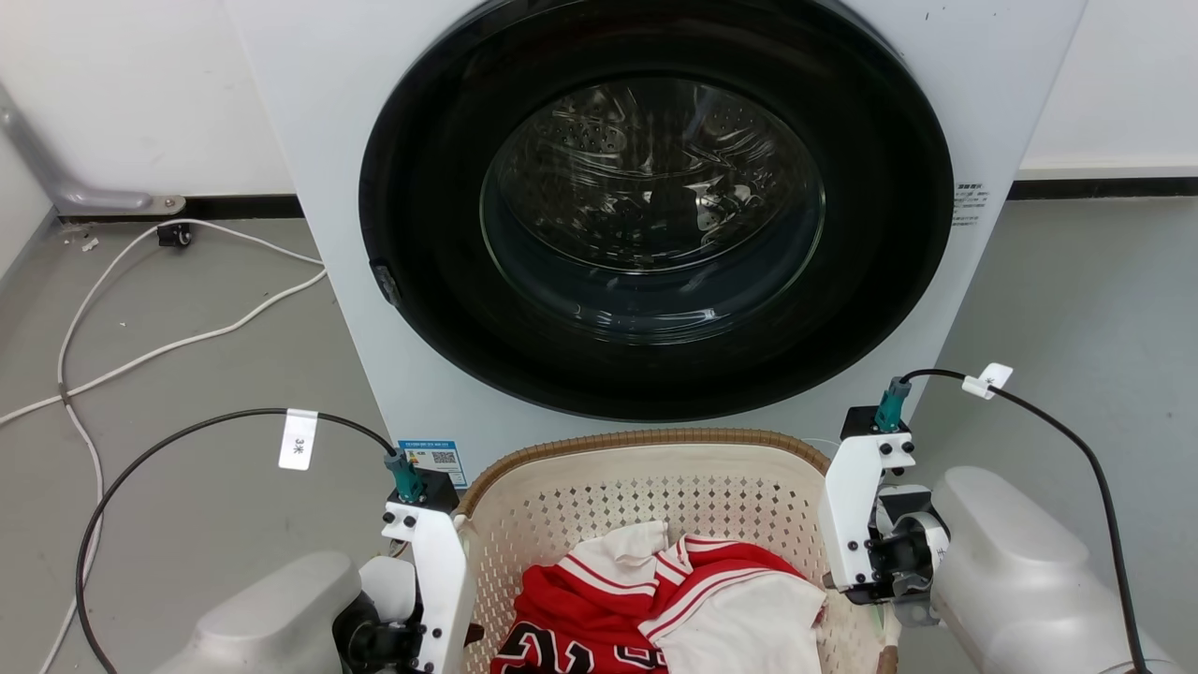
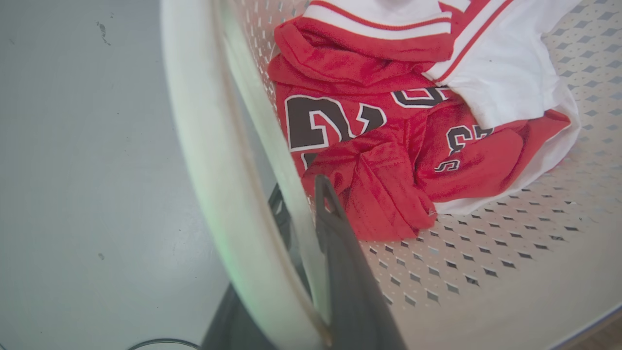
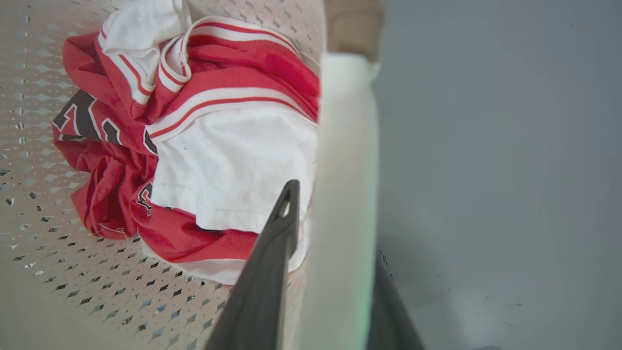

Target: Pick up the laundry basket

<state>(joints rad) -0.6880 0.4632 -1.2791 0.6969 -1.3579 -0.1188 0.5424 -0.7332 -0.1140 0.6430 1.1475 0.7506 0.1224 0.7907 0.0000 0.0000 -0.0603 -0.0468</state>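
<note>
The laundry basket (image 1: pixel 636 440), cream and perforated with a brown woven rim, stands on the floor right in front of the washer. Red and white jerseys (image 1: pixel 655 599) lie inside it. My left gripper (image 2: pixel 303 199) is at the basket's left side, one dark finger (image 2: pixel 335 228) inside the wall and the other outside, shut on the white handle (image 2: pixel 209 146). At the right side, my right gripper (image 3: pixel 335 228) straddles the white handle (image 3: pixel 345 170) the same way, its inner finger (image 3: pixel 272 253) beside the white shirt, and is shut on it.
A white front-loading washing machine (image 1: pixel 356 187) with its round dark door (image 1: pixel 655 234) shut rises just behind the basket. White cable (image 1: pixel 140 346) loops over the grey floor at the left. Black cables (image 1: pixel 187 435) arc from both wrists. Bare floor (image 1: pixel 1076 309) lies to the right.
</note>
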